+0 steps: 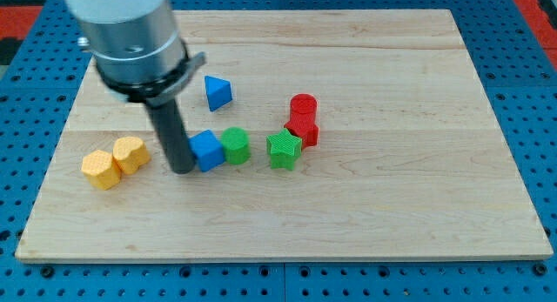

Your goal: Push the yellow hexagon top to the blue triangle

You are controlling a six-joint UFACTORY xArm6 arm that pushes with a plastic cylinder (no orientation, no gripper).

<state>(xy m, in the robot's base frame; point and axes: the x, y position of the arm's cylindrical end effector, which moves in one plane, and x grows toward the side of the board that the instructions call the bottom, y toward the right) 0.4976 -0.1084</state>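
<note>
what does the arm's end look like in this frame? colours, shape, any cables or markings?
A wide silver-grey metal cylinder enters from the view's top left, ringed below by a black collar with a small lug on its right. A straight dark grey rod drops from it to my tip, just left of the blue cube. No cables or markings show.

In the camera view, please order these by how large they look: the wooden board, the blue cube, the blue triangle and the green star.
1. Wooden board, by far the largest.
2. Blue cube and green star: they look alike, so I do not rank them.
3. Blue triangle, slightly smaller, though it lies farther up the view.
</note>
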